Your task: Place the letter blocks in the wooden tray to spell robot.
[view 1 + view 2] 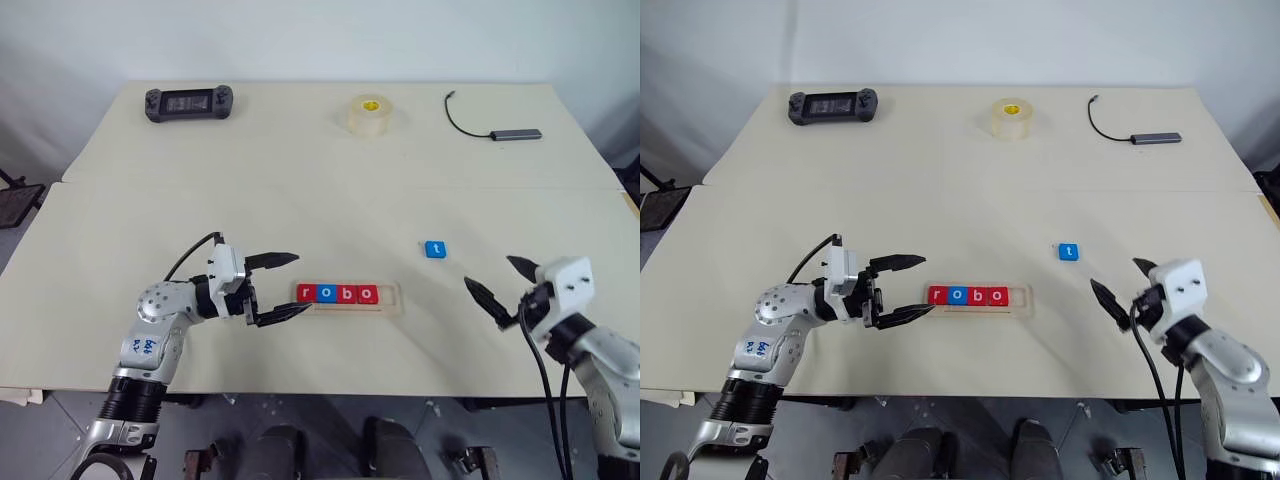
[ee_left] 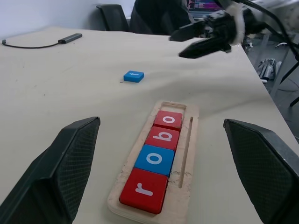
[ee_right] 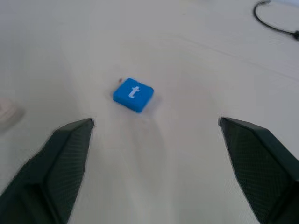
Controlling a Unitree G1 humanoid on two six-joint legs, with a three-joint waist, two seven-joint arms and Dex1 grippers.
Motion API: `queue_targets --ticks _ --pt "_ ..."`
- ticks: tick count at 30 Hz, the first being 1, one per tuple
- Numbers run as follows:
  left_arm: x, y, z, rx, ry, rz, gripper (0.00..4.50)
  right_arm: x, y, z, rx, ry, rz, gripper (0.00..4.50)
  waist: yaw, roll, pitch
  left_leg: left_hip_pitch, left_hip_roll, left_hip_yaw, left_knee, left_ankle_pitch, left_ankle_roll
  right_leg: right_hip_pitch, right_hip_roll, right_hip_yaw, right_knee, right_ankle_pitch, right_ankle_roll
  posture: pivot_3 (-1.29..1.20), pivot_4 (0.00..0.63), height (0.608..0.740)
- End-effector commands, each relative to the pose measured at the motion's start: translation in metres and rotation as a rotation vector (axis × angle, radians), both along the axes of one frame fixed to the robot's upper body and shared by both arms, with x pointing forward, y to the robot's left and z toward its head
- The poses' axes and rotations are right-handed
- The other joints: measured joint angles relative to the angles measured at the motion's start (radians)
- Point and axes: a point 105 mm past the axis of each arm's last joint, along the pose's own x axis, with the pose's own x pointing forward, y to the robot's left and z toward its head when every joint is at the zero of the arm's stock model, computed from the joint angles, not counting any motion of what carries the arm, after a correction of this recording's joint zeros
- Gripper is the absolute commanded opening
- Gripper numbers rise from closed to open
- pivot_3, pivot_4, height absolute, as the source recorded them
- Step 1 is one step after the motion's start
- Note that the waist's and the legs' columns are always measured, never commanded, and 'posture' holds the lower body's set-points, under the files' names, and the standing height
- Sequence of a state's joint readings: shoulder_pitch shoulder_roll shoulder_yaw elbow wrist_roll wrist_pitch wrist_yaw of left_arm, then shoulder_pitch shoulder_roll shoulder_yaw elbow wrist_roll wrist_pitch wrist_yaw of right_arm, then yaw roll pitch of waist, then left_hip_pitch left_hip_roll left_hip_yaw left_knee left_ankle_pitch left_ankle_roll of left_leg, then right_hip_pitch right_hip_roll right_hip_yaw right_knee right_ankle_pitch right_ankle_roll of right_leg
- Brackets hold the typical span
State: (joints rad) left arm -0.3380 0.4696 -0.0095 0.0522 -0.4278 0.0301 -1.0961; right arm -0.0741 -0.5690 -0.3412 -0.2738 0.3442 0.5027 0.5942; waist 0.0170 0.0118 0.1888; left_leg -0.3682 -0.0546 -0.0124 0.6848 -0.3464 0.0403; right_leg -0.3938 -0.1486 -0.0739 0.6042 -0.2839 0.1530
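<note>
Letter blocks: r, o, b, o seated in wooden tray, lower centre of frame, last slot at its right end bare. Left gripper spread, empty, just left of tray. Right gripper spread, empty, lower right. Blue t block flat on table, right of centre, beyond tray. Probably light, rigid, smooth-sided; best pinched across opposite side faces. Slip likely if gripped at corners.

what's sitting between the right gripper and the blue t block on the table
Nothing: in the right wrist view, bare tabletop runs from the open right gripper to the blue t block.
</note>
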Motion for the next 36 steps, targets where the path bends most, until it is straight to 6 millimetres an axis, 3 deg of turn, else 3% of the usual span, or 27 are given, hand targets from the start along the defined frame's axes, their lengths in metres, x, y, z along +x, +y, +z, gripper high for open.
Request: queue_targets --ticks 1,8,13,16,22,24,32,36 --pt "-0.003 0.0 0.006 -0.001 -0.041 -0.007 4.5 0.012 0.006 -0.003 0.041 0.116 -0.061 4.47 0.0 0.0 0.0 0.0 0.0 0.0 0.0 0.0 0.0 0.0 0.0 0.0 0.0 0.0 0.0 0.0 0.15 0.74" --pt "-0.008 0.0 0.005 -0.014 -0.043 0.015 4.5 0.043 0.032 -0.01 0.11 0.194 -0.171 4.47 0.006 0.0 0.0 -0.002 -0.001 -0.002 0.0 0.0 0.0 -0.001 -0.001 -0.002 0.0 -0.001 -0.001 0.0 0.15 0.74" --pt "-0.01 0.0 0.006 -0.016 -0.044 0.022 4.5 0.05 0.048 -0.019 0.109 0.214 -0.201 4.47 0.002 0.0 0.0 -0.002 -0.001 -0.002 0.0 0.0 0.0 -0.002 0.0 -0.001 0.0 -0.001 -0.001 0.0 0.15 0.74" --pt "-0.01 0.001 0.007 -0.015 -0.049 0.028 4.5 0.052 0.047 -0.023 0.075 0.214 -0.256 3.91 -0.003 0.0 0.0 -0.002 -0.001 -0.002 0.0 0.0 0.0 -0.002 0.0 -0.001 0.001 -0.001 -0.001 0.0 0.15 0.74" --pt "-0.011 0.001 0.006 -0.015 -0.048 0.026 4.5 0.055 0.04 -0.022 0.074 0.193 -0.304 1.86 -0.004 0.0 0.0 -0.002 -0.001 -0.002 0.0 0.0 0.0 -0.002 0.0 -0.001 0.002 -0.001 -0.001 0.0 0.15 0.74" --pt "-0.011 0.0 0.006 -0.017 -0.046 0.023 4.5 0.055 0.04 -0.022 0.074 0.192 -0.303 1.46 -0.003 0.0 0.0 -0.002 -0.001 -0.002 0.0 0.0 0.0 -0.002 0.0 -0.001 0.002 -0.001 -0.001 0.0 0.15 0.74" --pt "-0.011 -0.006 0.003 -0.024 -0.031 -0.006 4.5 0.025 0.029 -0.004 0.029 0.138 -0.267 1.46 0.006 0.0 0.0 -0.003 -0.002 -0.002 -0.001 0.0 0.0 -0.002 0.0 -0.001 0.001 -0.001 -0.001 0.0 0.15 0.74" --pt "-0.009 -0.008 0.002 -0.026 -0.018 -0.023 4.5 -0.006 0.028 -0.001 0.047 0.142 -0.258 1.46 0.006 0.0 0.0 -0.003 -0.002 -0.002 -0.001 0.0 0.0 -0.002 0.0 -0.001 0.001 -0.001 -0.001 0.0 0.15 0.74"
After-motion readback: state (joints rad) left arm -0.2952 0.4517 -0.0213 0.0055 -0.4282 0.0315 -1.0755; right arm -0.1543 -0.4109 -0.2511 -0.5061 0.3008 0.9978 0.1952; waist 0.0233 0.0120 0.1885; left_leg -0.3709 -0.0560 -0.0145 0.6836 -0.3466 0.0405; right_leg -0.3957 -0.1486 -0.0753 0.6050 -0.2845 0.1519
